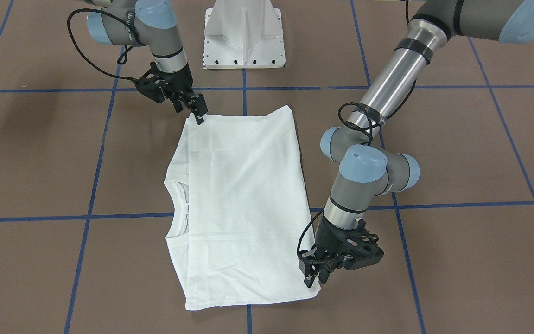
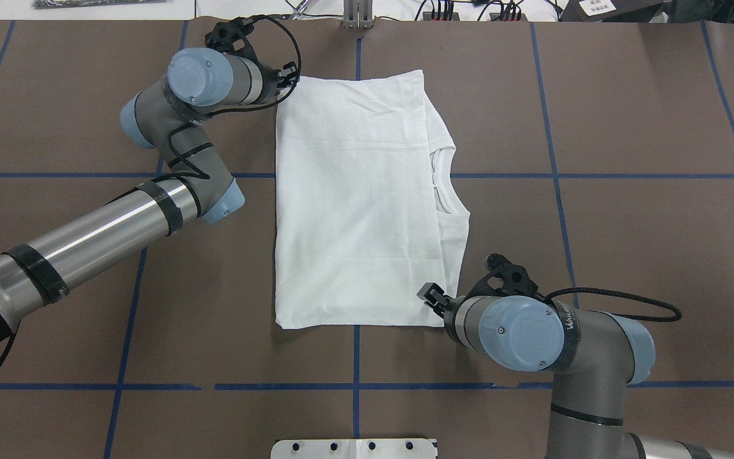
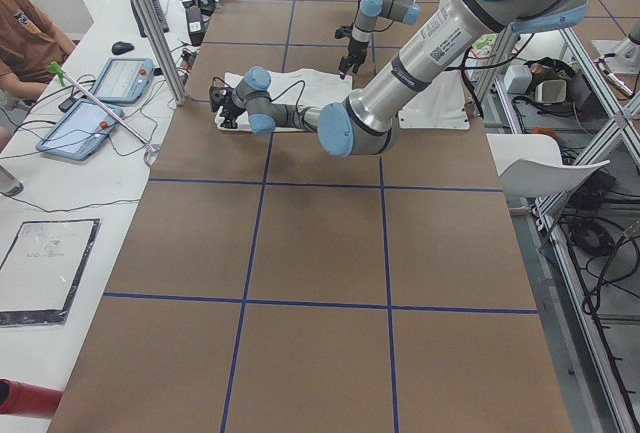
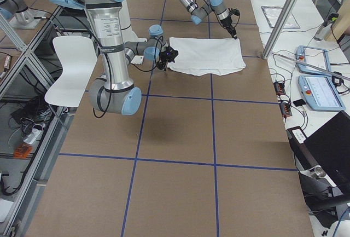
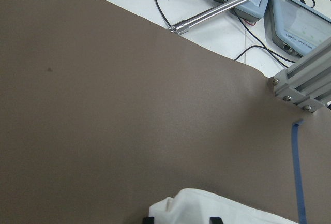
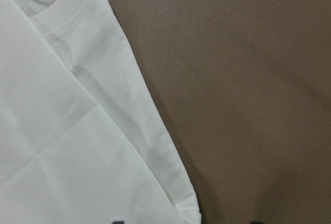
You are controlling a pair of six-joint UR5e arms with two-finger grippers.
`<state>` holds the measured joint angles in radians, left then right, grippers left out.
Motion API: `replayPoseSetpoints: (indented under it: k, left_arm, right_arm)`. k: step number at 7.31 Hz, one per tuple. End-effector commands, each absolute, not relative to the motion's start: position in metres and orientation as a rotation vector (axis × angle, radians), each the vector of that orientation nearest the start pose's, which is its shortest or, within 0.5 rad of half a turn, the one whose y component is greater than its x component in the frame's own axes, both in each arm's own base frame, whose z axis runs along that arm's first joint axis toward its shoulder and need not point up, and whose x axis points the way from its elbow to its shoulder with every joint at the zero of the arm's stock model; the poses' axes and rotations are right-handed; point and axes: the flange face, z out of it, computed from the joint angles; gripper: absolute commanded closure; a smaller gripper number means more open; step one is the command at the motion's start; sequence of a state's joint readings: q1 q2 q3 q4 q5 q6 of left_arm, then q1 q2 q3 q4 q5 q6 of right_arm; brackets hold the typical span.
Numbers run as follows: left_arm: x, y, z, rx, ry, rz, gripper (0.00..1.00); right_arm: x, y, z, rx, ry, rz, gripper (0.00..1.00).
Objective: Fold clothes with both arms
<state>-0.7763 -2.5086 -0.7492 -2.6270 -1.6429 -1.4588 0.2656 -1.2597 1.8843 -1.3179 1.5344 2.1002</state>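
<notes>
Brown table [image 1: 457, 153] is carrying one folded T-shirt [image 1: 244, 204]. Of two grippers, the left gripper [image 1: 312, 280] is part open around a T-shirt corner; the right gripper [image 1: 198, 118] is hanging, jaws spread, over the opposite corner.

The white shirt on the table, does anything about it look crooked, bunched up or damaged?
Nothing is damaged. The T-shirt lies flat, but its collar-side edge is uneven: the top layer stops short, leaving the collar and a strip of lower layer exposed. The corner by the left gripper is slightly puckered.
</notes>
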Motion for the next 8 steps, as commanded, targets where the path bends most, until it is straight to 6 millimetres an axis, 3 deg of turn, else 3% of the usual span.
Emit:
replayPoseSetpoints:
  k: [1,2,3,5,7,8]
  left_arm:
    - [0.525,-0.692,0.324,0.449,1.095,-0.544,0.53]
    - [0.522,-0.689,0.33,0.449,1.094,-0.544,0.53]
    - [0.521,-0.688,0.333,0.449,1.094,-0.544,0.53]
    - [0.517,-0.682,0.339,0.449,1.097,-0.543,0.53]
    - [0.497,-0.664,0.334,0.47,1.141,-0.532,0.53]
    - [0.493,-0.637,0.322,0.472,1.191,-0.507,0.53]
  right_arm:
    - [-0.532,-0.288,0.325,-0.084,-0.892,0.775,0.45]
    - [-0.532,-0.288,0.324,-0.095,-0.896,0.804,0.81]
    - [-0.532,-0.287,0.324,-0.097,-0.896,0.806,1.0]
    - [-0.528,-0.288,0.318,-0.097,-0.911,0.809,1.0]
    - [-0.517,-0.29,0.303,-0.101,-0.944,0.812,1.0]
    - [-0.514,-0.289,0.306,-0.102,-0.941,0.815,1.0]
